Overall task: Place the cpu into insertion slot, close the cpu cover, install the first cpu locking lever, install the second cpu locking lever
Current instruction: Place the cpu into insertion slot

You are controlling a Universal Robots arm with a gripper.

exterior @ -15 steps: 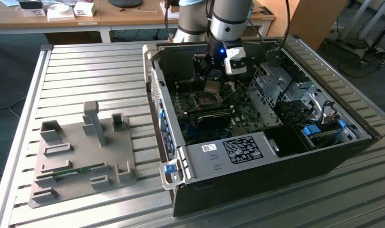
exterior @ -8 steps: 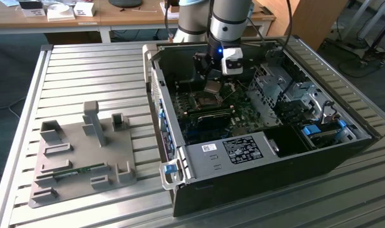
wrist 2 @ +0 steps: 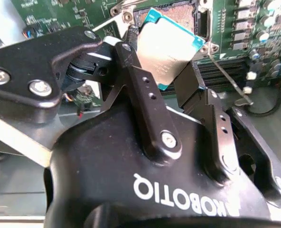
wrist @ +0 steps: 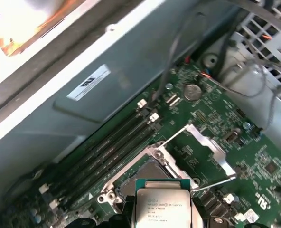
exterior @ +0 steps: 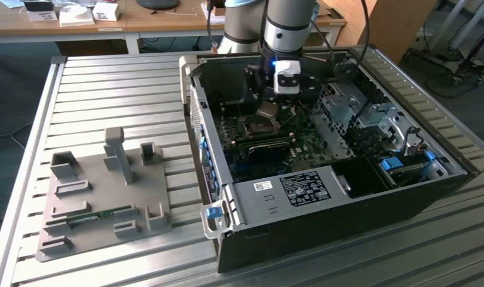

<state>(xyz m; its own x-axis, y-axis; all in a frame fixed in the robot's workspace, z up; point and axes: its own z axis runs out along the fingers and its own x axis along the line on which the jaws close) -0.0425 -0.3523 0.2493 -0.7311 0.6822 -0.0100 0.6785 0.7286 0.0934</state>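
The gripper (wrist 2: 163, 64) pinches the cpu (wrist 2: 171, 42), a flat square chip with a silver-grey top, teal edge and small dark print, tilted just above the open socket (wrist: 133, 183) on the green motherboard (wrist: 254, 156).

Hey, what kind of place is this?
Probably a robotics lab or workshop: the gripper holds the cpu inside an open computer case on a slatted metal table, with a wooden desk behind.

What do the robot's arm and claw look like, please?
The silver-grey tubular arm has black cables looping beside it and a white block at its wrist. The black metal two-finger claw has holed fingers, silver screws and white lettering.
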